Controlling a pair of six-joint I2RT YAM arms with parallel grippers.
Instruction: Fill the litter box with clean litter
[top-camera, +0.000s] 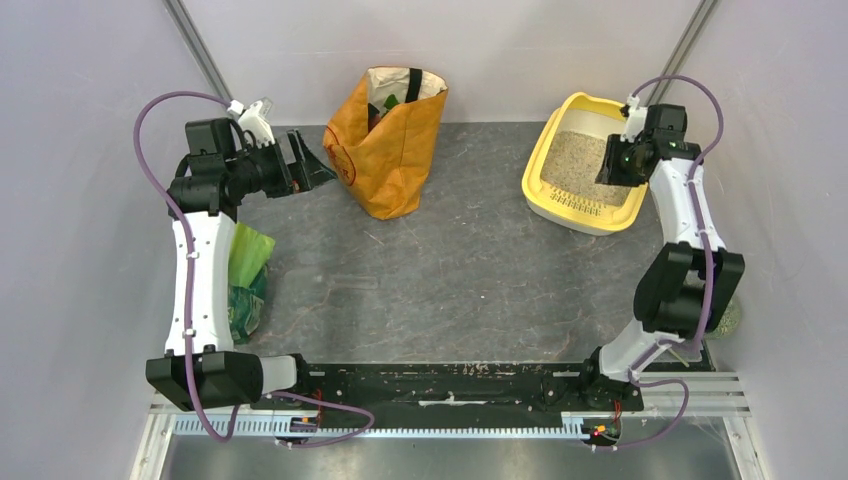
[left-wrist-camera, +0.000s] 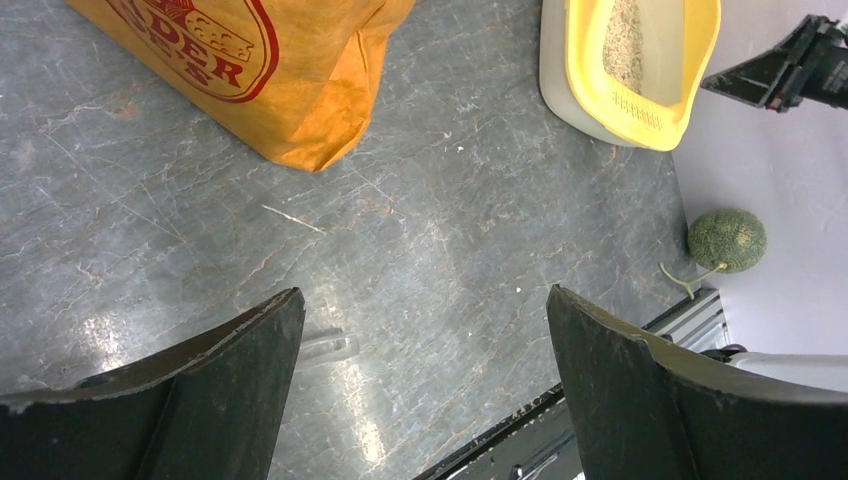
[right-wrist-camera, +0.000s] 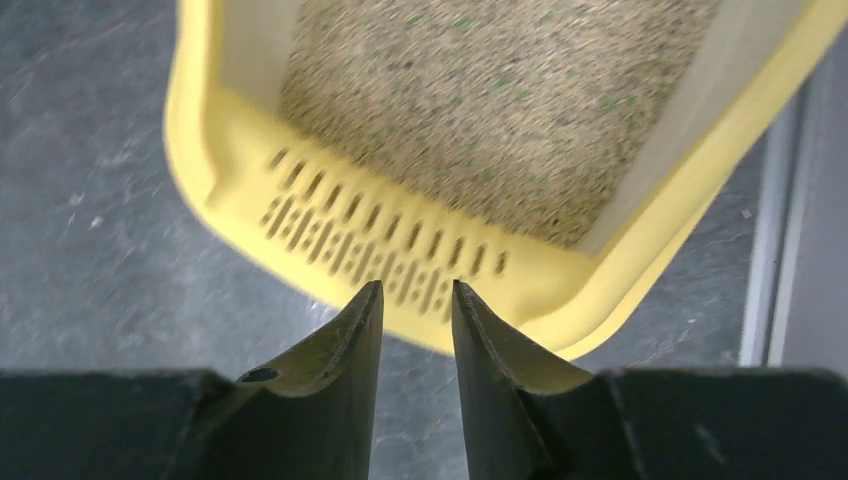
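Observation:
The yellow litter box (top-camera: 541, 163) sits at the back right of the table, with beige litter (top-camera: 578, 158) lying in it. My right gripper (top-camera: 618, 168) hangs over the box's near right side. In the right wrist view its jaws (right-wrist-camera: 417, 287) stand a narrow gap apart, empty, just above the slotted lip (right-wrist-camera: 380, 240), with the litter (right-wrist-camera: 500, 100) beyond. A green litter bag (top-camera: 245, 275) lies under the left arm. My left gripper (top-camera: 305, 165) is wide open and empty at the back left, above bare table (left-wrist-camera: 425, 295). The left wrist view also shows the box (left-wrist-camera: 640, 110).
An orange shopping bag (top-camera: 390, 140) stands open at the back middle, between the two grippers; it also shows in the left wrist view (left-wrist-camera: 290, 90). A green ball-like thing (left-wrist-camera: 726, 240) lies by the right arm's base. Walls close in the table on three sides.

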